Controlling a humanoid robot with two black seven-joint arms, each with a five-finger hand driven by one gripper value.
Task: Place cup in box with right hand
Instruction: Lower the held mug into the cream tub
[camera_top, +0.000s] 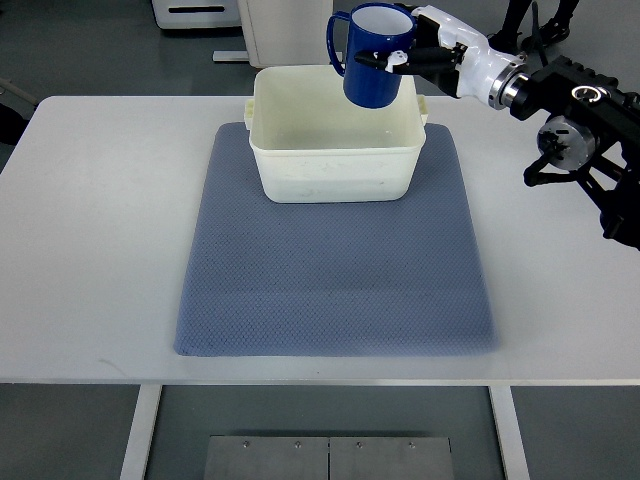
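Right hand (405, 58): comes in from the right edge, white shell and black fingers closed round the side of the blue cup (375, 58). Cup upright, mouth up, white inside, handle pointing away from the hand toward picture-left. It hangs above the box's (335, 165) far right part, clear of the floor of the box (how far above the rim I cannot judge from this steep view).

Box: cream plastic tub, nothing in it, sitting on the far end of a blue-grey mat (335, 270), which lies on a white table (90, 230). Left arm not in view.

Risks, as judged from here:
- Cup sits near the box's far right corner. A straight descent could set its base on the rim or far wall, tipping the cup or nudging the tub along the mat.
- Grip is from one side only; if the fingers loosen early, the cup drops and may bounce or land on its side.
- The hand itself must pass the right wall on the way down; knuckles could catch the rim lip.

Writing: none legible. No brand or label shows on cup, box or mat.
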